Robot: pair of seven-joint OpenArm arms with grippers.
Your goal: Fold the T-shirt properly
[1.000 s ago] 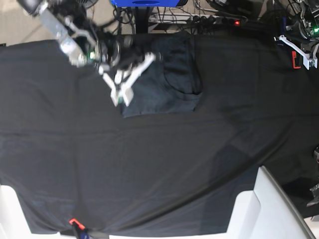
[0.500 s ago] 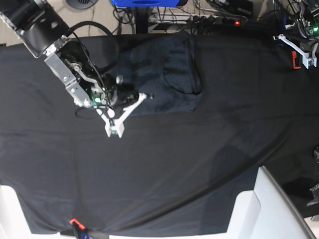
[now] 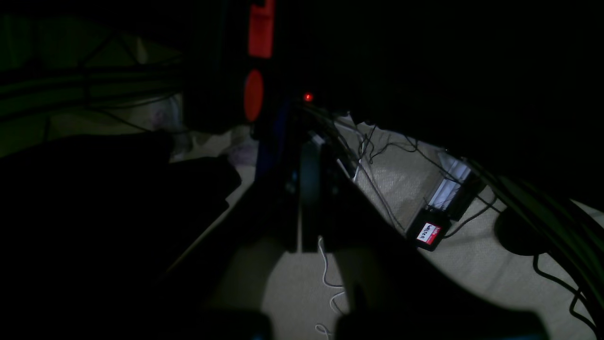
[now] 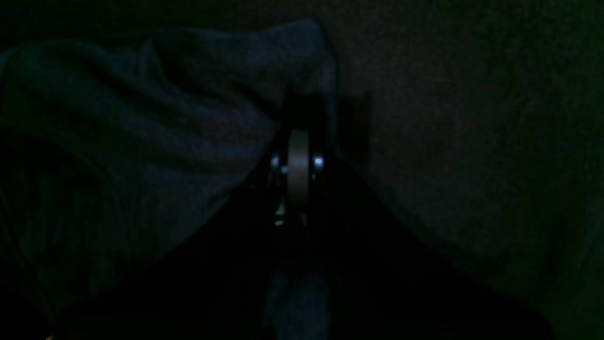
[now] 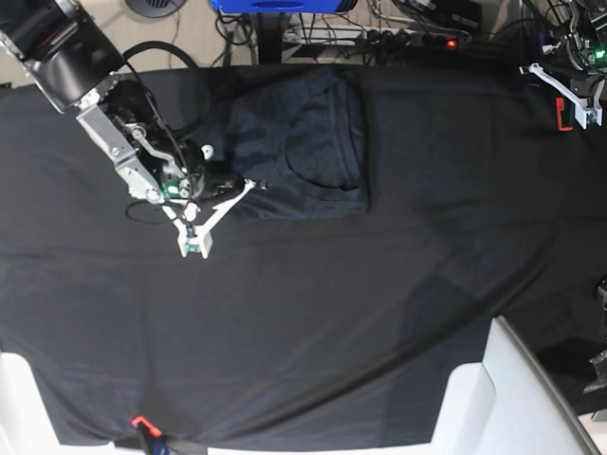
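Note:
The dark slate-grey T-shirt [image 5: 303, 142] lies folded into a rough rectangle at the back middle of the black-covered table [image 5: 379, 303]. My right gripper [image 5: 248, 186] reaches in from the left and sits at the shirt's lower-left edge. In the right wrist view the right gripper [image 4: 302, 118] is shut, and a raised fold of the T-shirt [image 4: 165, 132] bunches against its tips on the left. My left gripper [image 5: 567, 100] hangs at the table's far right corner, well away from the shirt. In the left wrist view the left gripper [image 3: 309, 160] is shut on nothing, over the floor.
Cables and a power strip with a red light [image 5: 451, 43] run along the table's back edge. A white chair-like shape [image 5: 507, 398] stands at the front right, and another white piece [image 5: 19, 398] at the front left. A red clip [image 5: 142, 423] holds the cloth at the front edge.
My right gripper has swung down and to the left. The T-shirt has shifted left with it and now lies flatter and squarer. The left arm has stayed put.

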